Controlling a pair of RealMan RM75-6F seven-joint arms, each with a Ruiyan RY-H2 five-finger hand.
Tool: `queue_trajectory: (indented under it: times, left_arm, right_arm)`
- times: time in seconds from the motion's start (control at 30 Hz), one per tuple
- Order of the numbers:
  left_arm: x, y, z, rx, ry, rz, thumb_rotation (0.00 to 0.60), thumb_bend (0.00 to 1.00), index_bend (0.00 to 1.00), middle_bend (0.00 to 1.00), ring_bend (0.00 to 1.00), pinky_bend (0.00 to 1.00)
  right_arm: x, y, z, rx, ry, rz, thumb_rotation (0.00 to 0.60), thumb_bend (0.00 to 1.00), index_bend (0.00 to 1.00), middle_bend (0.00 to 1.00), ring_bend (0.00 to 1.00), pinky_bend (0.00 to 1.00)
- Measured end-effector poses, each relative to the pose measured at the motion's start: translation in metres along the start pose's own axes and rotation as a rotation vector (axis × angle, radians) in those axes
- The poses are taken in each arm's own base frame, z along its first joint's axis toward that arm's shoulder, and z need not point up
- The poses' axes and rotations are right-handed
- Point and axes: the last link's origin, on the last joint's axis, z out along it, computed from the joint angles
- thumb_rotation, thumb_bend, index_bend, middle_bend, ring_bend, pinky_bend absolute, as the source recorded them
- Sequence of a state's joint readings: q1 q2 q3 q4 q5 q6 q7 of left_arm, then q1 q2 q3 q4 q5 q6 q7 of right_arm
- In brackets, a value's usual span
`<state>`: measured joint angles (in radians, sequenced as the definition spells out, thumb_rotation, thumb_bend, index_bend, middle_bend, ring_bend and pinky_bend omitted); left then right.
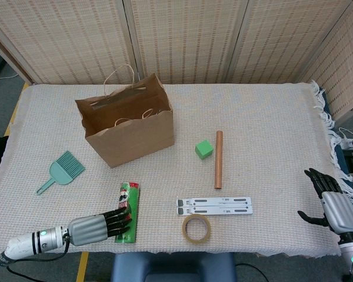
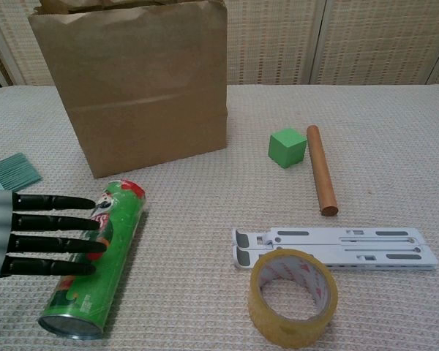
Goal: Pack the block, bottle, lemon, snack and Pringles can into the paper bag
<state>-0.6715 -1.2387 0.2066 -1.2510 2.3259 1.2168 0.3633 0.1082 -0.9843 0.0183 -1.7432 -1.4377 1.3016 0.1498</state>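
Note:
A green Pringles can lies on its side near the table's front edge. My left hand reaches in from the left, fingers straight and spread over the can's near half, holding nothing. The open brown paper bag stands upright behind the can. A green block sits right of the bag. My right hand hovers at the table's right edge, fingers apart and empty. No bottle, lemon or snack shows on the cloth.
A brown wooden rod lies beside the block. A white folding stand and a tape roll sit at the front. A teal brush lies at the left.

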Motion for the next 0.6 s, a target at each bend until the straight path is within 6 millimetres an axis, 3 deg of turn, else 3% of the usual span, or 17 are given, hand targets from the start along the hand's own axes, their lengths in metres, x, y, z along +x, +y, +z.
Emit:
queue_trajectory:
  times: [0.37, 0.6]
  left_arm:
    - [0.001, 0.009, 0.027, -0.039, 0.039, -0.003, 0.600, 0.36, 0.00, 0.00, 0.00, 0.02]
    - [-0.015, 0.005, 0.042, -0.063, -0.005, 0.045, 0.600, 0.36, 0.00, 0.00, 0.00, 0.02]
  right_arm:
    - [0.000, 0.000, 0.001, -0.006, -0.005, 0.004, 0.600, 0.09, 0.00, 0.00, 0.00, 0.05]
    - [0.001, 0.000, 0.001, -0.005, -0.002, 0.008, 0.600, 0.09, 0.00, 0.00, 0.00, 0.05]
